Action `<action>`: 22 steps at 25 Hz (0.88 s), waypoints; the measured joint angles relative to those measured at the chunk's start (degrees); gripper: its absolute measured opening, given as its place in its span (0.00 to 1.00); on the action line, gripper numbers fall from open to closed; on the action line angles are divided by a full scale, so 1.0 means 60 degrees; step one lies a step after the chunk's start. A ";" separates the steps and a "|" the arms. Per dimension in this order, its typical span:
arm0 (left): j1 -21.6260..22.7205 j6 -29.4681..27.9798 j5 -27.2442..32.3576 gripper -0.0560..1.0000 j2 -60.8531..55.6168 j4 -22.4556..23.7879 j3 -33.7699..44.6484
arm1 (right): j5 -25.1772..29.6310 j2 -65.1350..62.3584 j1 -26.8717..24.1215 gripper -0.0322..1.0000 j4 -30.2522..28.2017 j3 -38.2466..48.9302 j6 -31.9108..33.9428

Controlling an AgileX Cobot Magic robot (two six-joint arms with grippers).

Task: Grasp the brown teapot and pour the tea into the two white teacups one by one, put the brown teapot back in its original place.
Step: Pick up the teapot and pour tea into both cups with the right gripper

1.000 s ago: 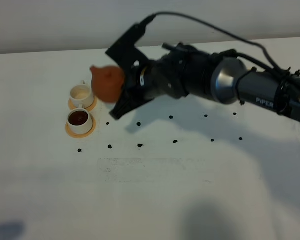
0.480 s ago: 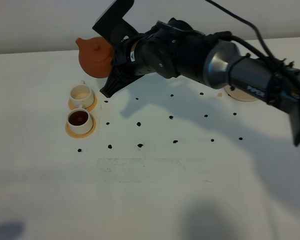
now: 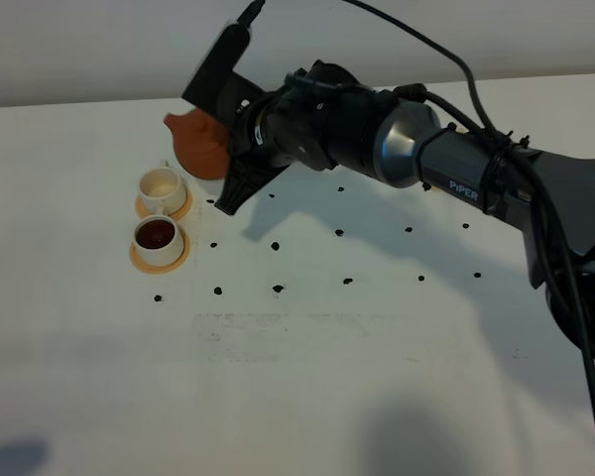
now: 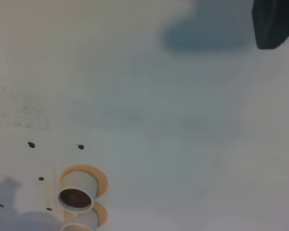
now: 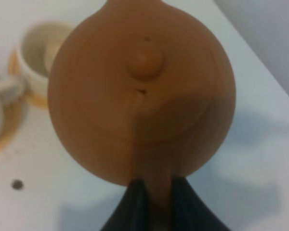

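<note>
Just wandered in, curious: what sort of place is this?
Probably a robotics test bench, not a tearoom: a black robot arm holds a small reddish-brown clay teapot over a white table marked with black dots, beside two small white teacups.

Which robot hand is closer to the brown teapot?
Right. The right gripper clamps the brown teapot by its handle; the left gripper is well away, its camera shows no teapot.
</note>
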 joint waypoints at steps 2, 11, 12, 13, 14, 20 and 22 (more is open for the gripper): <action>0.0000 0.0000 0.0000 0.35 0.0000 0.0000 0.0000 | 0.0025 0.0063 0.0021 0.12 -0.0304 0.0000 -0.0011; 0.0000 0.0000 0.0000 0.35 0.0000 0.0000 0.0000 | 0.0009 0.0382 0.0388 0.12 -0.1391 -0.0016 -0.0018; 0.0000 0.0000 0.0000 0.35 0.0000 0.0000 0.0000 | 0.0009 0.0432 0.0422 0.12 -0.1487 -0.0016 -0.0029; 0.0000 0.0000 0.0000 0.35 0.0000 0.0000 0.0000 | -0.0014 0.0480 0.0446 0.12 -0.1541 -0.0016 -0.0039; 0.0000 0.0000 0.0000 0.35 0.0000 0.0000 0.0000 | -0.0038 0.0511 0.0497 0.12 -0.1627 -0.0016 -0.0052; 0.0000 0.0000 0.0000 0.35 0.0000 0.0000 0.0000 | -0.0196 0.0570 0.0590 0.12 -0.2311 -0.0016 -0.0052; 0.0000 0.0000 0.0000 0.35 0.0000 0.0000 0.0000 | -0.0222 0.0616 0.0597 0.12 -0.2579 -0.0016 -0.0052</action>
